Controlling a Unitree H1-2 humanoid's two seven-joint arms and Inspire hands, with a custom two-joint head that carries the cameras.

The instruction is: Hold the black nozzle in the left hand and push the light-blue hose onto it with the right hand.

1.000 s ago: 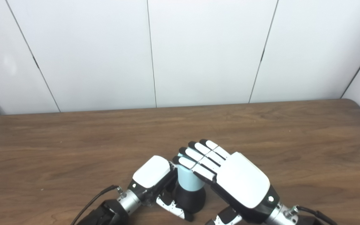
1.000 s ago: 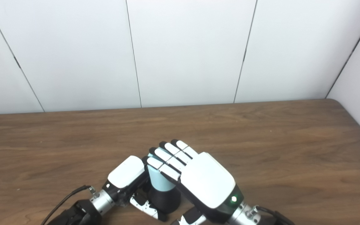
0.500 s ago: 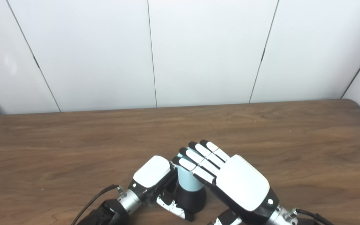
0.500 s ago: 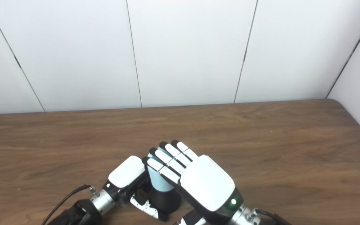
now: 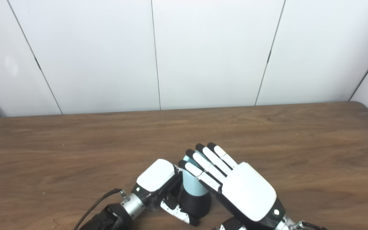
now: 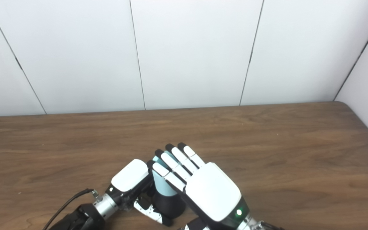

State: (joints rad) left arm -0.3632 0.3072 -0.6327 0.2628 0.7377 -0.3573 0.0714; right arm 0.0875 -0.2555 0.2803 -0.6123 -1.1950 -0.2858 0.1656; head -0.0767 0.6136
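At the near edge of the counter [image 5: 75,150], about midway across, the black nozzle [image 5: 196,204] stands upright on its wide rounded base, and the light-blue hose [image 5: 193,185] sits on top of it. Together they form one short column whose long axis runs vertically, with the hose's open top end pointing up and leaning slightly away toward the far wall.

The left robot hand [image 5: 157,183] is wrapped around the left side of the column, its fingers curled in against the nozzle and the lower part of the hose, so it holds the nozzle. The right robot hand [image 5: 235,182] lies over the hose from the right, back of the hand up. Its fingers [image 5: 208,159] are stretched out almost flat and side by side, covering the top of the hose. Whether the thumb underneath presses the hose is hidden, so I cannot tell if this robot hand grips it or only rests on it.

The counter is dark brown wood grain with a rounded far right corner. Behind it stands a plain white panelled wall [image 5: 209,51] with thin dark seams.
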